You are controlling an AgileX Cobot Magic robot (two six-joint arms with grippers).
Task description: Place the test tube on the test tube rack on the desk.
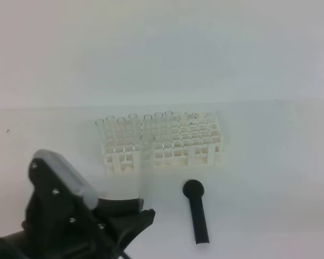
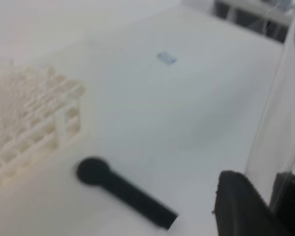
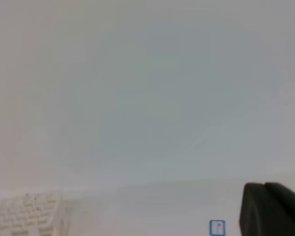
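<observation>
Transport step, by my reading — left gripper [image 1: 146,208] has its jaws closed on the test tube [image 1: 149,172], which stands near upright in the grip, its lower end pinched between the fingertips and its open mouth raised toward the front face of the test tube rack [image 1: 162,143]. Tube is off the desk [image 1: 270,183], just short of the rack and not yet over any hole.

Rack sits mid-desk; several other clear tubes stand in its back-left rows, while the front and right cells look free. Black stick [image 1: 197,210] with a round head lies just right of the gripper, well clear of the rack.

Next move, as I judge it: lift so the rounded bottom clears the top lattice, carry forward over a free cell, true the tube to vertical, lower, then release. Neighbouring tubes crowd the left side — a cell further right looks safer.

Right gripper [image 3: 273,209] shows only as a dark edge in its own view; closed and empty.

Writing: a small blue-outlined label [image 3: 217,227] on the desk, unreadable. No brands seen.
</observation>
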